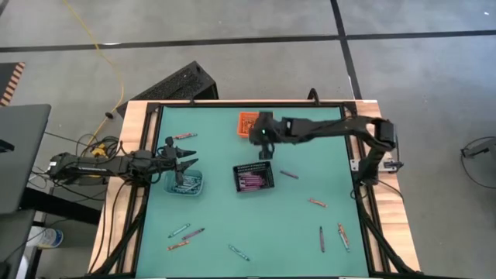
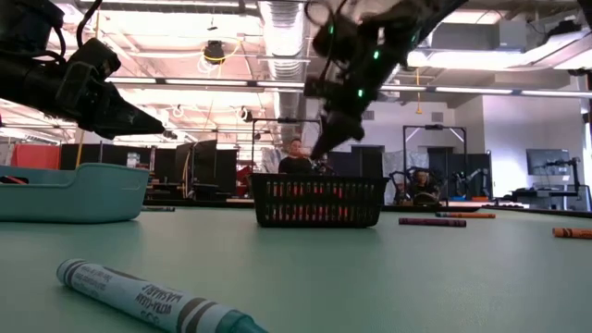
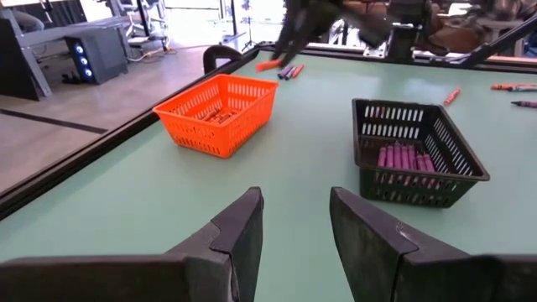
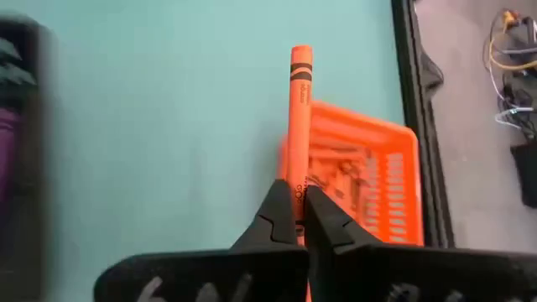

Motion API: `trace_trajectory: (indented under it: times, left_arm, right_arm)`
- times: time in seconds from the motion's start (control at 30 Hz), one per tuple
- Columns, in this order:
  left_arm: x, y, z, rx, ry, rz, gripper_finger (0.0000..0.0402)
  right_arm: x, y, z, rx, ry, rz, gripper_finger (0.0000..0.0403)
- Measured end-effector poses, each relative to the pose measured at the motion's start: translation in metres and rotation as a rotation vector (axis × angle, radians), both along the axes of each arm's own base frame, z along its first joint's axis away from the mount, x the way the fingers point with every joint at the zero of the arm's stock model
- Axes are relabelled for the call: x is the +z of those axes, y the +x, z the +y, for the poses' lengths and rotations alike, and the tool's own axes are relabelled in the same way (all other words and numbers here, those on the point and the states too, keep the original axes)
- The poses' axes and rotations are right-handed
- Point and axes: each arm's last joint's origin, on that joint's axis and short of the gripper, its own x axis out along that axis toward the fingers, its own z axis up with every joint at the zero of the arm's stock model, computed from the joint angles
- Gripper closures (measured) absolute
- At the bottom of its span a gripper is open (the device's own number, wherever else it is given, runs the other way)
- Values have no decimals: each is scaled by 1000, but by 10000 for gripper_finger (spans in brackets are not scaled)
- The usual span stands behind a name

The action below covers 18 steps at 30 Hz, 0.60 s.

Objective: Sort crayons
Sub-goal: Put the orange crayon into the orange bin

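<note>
My right gripper (image 1: 263, 149) is shut on an orange crayon (image 4: 300, 101), above the table between the orange bin (image 1: 248, 122) and the black bin (image 1: 254, 178). The black bin holds purple crayons (image 3: 407, 158). In the right wrist view the orange bin (image 4: 369, 176) lies below and just beside the crayon. My left gripper (image 3: 294, 222) is open and empty, above the light blue bin (image 1: 186, 184), which holds several crayons. Loose crayons lie flat on the mat, among them one near the front (image 1: 239, 252) and one at the right (image 1: 317, 203). My right gripper pinches the orange crayon between its two fingertips (image 4: 281, 210), on the crayon's near end (image 4: 299, 189). The crayon sticks out ahead of the fingers, in line with them. The fingers come slanting down from above. The crayon is lifted clear of the table.
The green mat (image 1: 294, 232) has a black raised frame round it. More loose crayons lie at the front left (image 1: 184, 232), front right (image 1: 341, 235) and far left (image 1: 184, 136). A large crayon (image 2: 157, 301) lies close to the low camera. People sit in the room behind.
</note>
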Motion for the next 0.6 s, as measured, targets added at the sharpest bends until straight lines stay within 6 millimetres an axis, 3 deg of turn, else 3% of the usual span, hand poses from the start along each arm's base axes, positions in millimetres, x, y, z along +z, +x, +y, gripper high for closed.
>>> trace_trajectory:
  times: [0.23, 0.6]
  left_arm:
    - [0, 0, 0, 0, 0, 0, 272]
    - [0, 0, 0, 0, 0, 0, 272]
  right_arm:
    - [-17, -8, -47, -75, -8, 45, 386]
    - [-16, -14, -64, -129, -6, 42, 321]
